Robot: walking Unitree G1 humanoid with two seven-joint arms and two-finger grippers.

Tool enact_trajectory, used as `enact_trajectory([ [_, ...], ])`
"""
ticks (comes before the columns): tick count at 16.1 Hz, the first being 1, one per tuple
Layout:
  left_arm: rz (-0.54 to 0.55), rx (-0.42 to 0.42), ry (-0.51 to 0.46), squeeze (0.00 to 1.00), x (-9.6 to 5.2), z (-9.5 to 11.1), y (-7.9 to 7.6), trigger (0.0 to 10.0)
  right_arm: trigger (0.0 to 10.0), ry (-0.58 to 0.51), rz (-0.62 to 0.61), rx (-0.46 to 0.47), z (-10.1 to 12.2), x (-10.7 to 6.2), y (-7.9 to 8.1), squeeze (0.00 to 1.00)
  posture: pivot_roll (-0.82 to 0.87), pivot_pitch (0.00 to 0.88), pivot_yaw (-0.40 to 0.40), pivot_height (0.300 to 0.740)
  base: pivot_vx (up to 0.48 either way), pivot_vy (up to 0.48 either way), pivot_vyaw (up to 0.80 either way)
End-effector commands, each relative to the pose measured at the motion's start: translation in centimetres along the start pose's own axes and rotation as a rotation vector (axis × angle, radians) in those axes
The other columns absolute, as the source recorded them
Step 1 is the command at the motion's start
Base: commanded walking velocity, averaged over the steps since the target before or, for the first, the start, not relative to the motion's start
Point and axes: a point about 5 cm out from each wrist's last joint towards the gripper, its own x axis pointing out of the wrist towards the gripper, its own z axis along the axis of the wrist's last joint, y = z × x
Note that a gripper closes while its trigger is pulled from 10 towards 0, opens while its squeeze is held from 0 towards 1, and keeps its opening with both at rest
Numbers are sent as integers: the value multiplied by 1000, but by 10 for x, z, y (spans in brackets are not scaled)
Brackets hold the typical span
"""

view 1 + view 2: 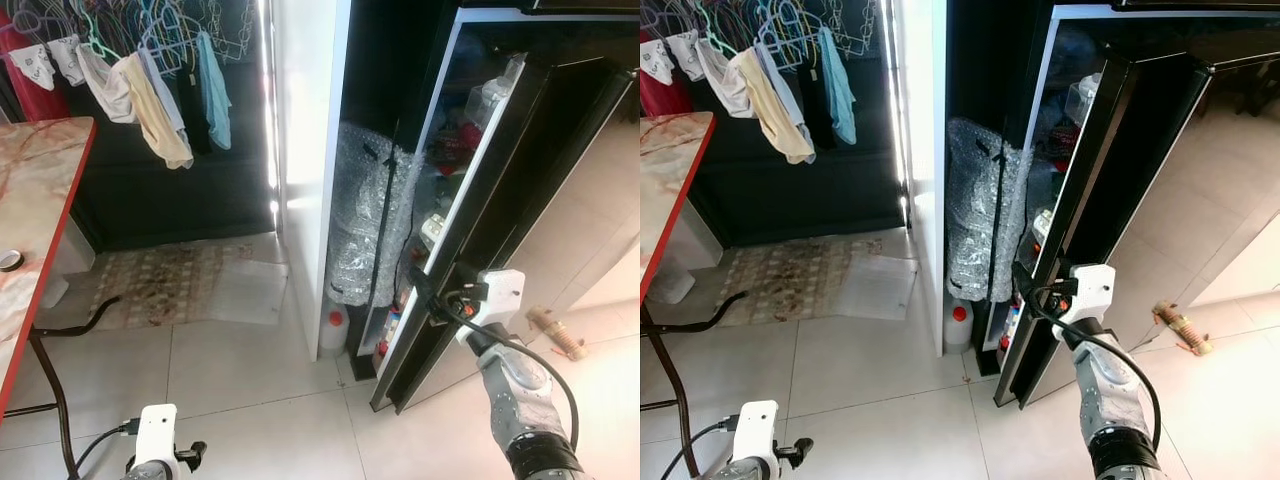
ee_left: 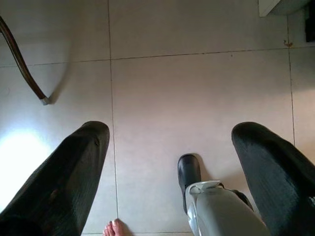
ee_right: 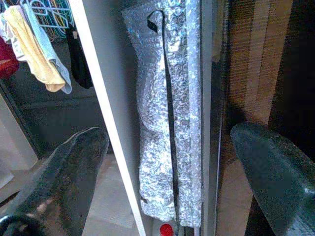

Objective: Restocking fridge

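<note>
The right gripper (image 1: 432, 296) is spread wide, its long black fingers straddling the edge of the tall black glass-fronted fridge door (image 1: 520, 200), one finger on the inner side and the other on the outer face going by the right wrist view, so it's around the edge but not clamped on it as far as I can tell. That door stands partly open, angled out from the cabinet, and through the gap you can make out door shelves with bottles and packets (image 1: 440, 215), too dim to name any of them. Just beside the door's opening-side gap there's a tall roll of silvery bubble wrap (image 3: 170, 108) leaning upright between the fridge and a white side panel (image 1: 310, 150), with a small white plastic jug with a red cap (image 1: 334, 328) on the floor at its foot. Further out: pale tiled floor, a worn patterned floor mat (image 1: 165, 283), clothes on hangers (image 1: 150, 75) over a dark wall, and a marbled table with a red rim (image 1: 50, 170) on the robot's left. The left gripper (image 2: 170, 172) hangs low over the tiles, fingers wide apart with nothing between them, and some bare toes (image 2: 112, 227) of a person peek in at the frame edge. My read is this is the door-opening step; next it needs to swing the door wider without slipping off that thin edge, and nothing to stock is in hand yet.
</note>
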Motion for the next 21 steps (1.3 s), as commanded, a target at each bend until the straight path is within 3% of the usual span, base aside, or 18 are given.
enact_trajectory([
  [1,4,-4,16,0,-1,-7,0,10000,10000,-11,14,-4,5,3,2,0,-177,22,-40,740,0,0,0],
  [3,5,-1,15,0,-1,-6,0,10000,10000,-1,9,-3,3,3,3,0,-181,20,-35,740,0,0,0],
  [8,4,0,10,0,-1,-5,0,10000,10000,2,32,-9,11,22,11,0,-165,8,-35,740,0,0,0],
  [21,10,4,6,0,-1,-3,1,10000,10000,2,84,-6,16,41,27,0,-153,0,-31,740,0,0,0],
])
